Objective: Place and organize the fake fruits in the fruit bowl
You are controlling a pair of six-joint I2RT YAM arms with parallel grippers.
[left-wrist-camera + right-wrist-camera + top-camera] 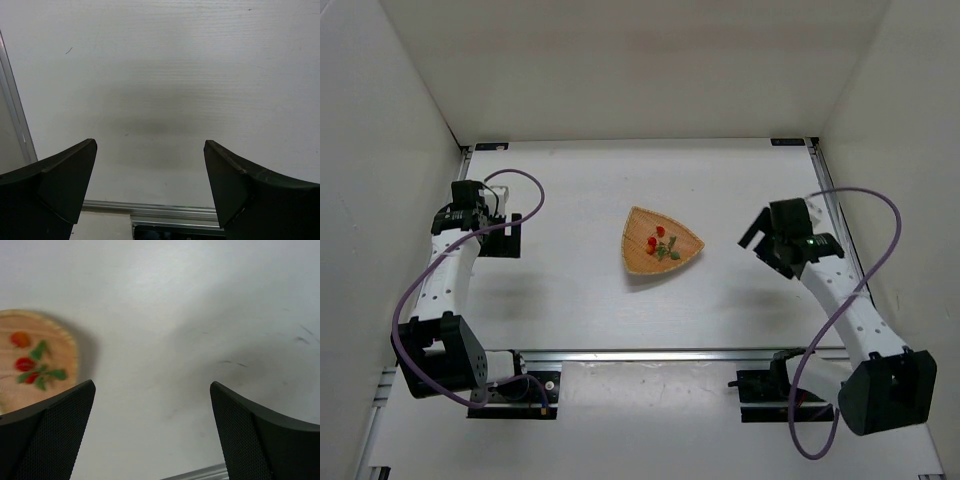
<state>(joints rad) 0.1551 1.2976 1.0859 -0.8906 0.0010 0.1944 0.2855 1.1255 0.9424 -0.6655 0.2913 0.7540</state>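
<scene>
The fruit bowl, a shallow tan rounded-triangle dish, sits near the table's middle. The fake fruits, small red berries with green leaves, lie inside it. In the right wrist view the bowl shows blurred at the left edge with the fruits in it. My right gripper is open and empty, to the right of the bowl and apart from it. My left gripper is open and empty at the far left, over bare table.
White walls close in the table on the left, back and right. An aluminium rail runs across the near side between the arm bases. A rail also shows low in the left wrist view.
</scene>
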